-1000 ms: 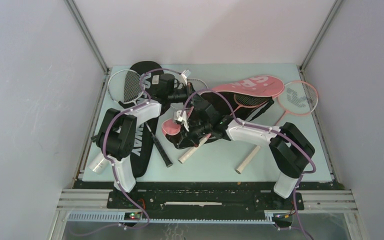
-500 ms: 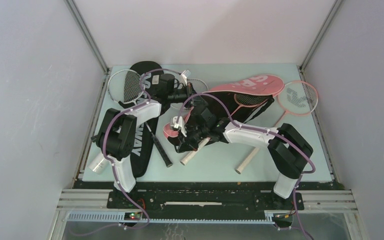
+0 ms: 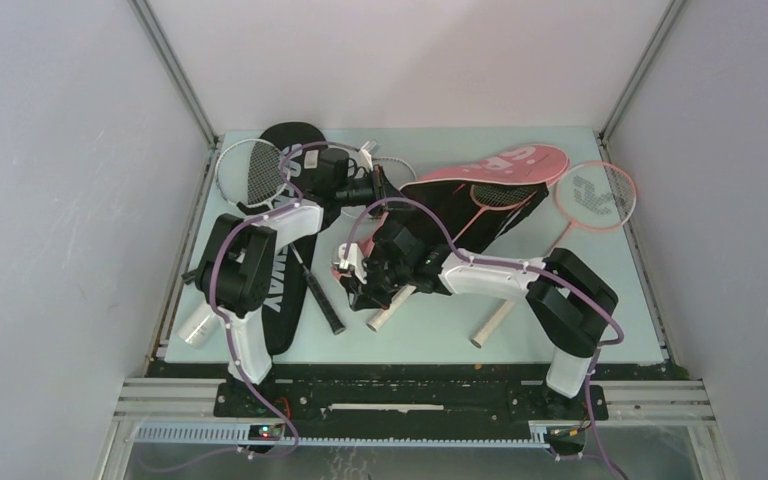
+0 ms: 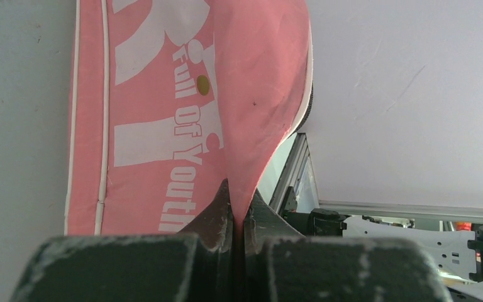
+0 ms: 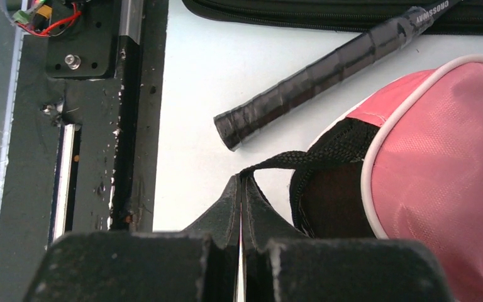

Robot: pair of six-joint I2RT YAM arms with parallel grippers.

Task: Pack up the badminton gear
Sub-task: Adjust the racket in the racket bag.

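The left hand (image 4: 238, 211) is clamped tight on the pink cover (image 4: 163, 94). The right hand (image 5: 241, 195) pinches its black strap (image 5: 277, 162).

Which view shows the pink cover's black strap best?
The right wrist view: the black strap runs from the pink cover straight into the shut right fingers. The top external view mostly hides it under that arm's wrist. The left wrist view shows only the cover's pink fabric pinched in the left fingers.
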